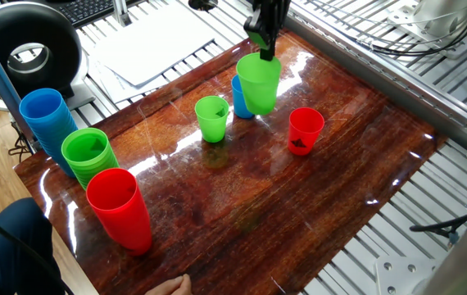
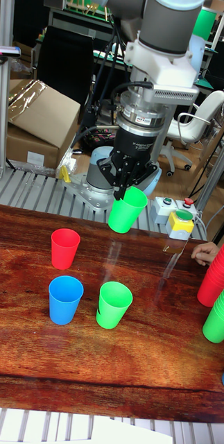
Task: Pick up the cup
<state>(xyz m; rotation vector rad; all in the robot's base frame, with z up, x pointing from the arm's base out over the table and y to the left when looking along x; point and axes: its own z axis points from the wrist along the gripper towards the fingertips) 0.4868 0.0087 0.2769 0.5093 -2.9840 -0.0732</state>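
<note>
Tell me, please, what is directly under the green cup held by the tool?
Only bare table lies beneath the lifted cup. In the fixed view it partly covers the small blue cup behind.
</note>
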